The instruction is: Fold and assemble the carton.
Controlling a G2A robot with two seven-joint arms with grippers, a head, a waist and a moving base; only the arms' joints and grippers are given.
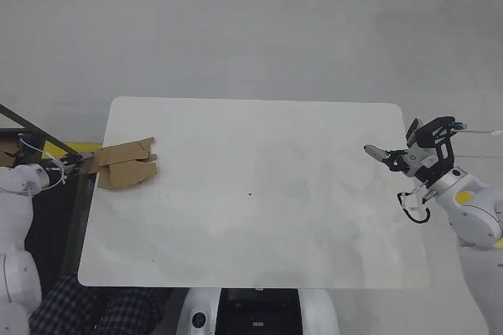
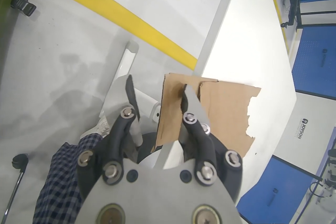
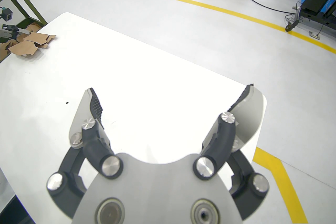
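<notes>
Fingers [image 2: 189,101] of my left gripper [image 2: 157,82], apart, straddle the edge of the carton [image 2: 223,109] to grip it; my right gripper [image 3: 170,93] waits spread, well apart from the carton.

The carton [image 1: 126,163] is matt brown cardboard with a rough, torn edge. The table [image 1: 260,209] is smooth, faintly glossy white. The right gripper [image 3: 170,93] has brushed metal plates, black plastic links and ribbed pads [image 3: 95,105].

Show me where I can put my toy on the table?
Nearly the whole white table is bare: the wide middle between the carton and the right end effector, plus the near and far edges. It is crowded only at the left edge, where the left end effector is at the carton.
</notes>
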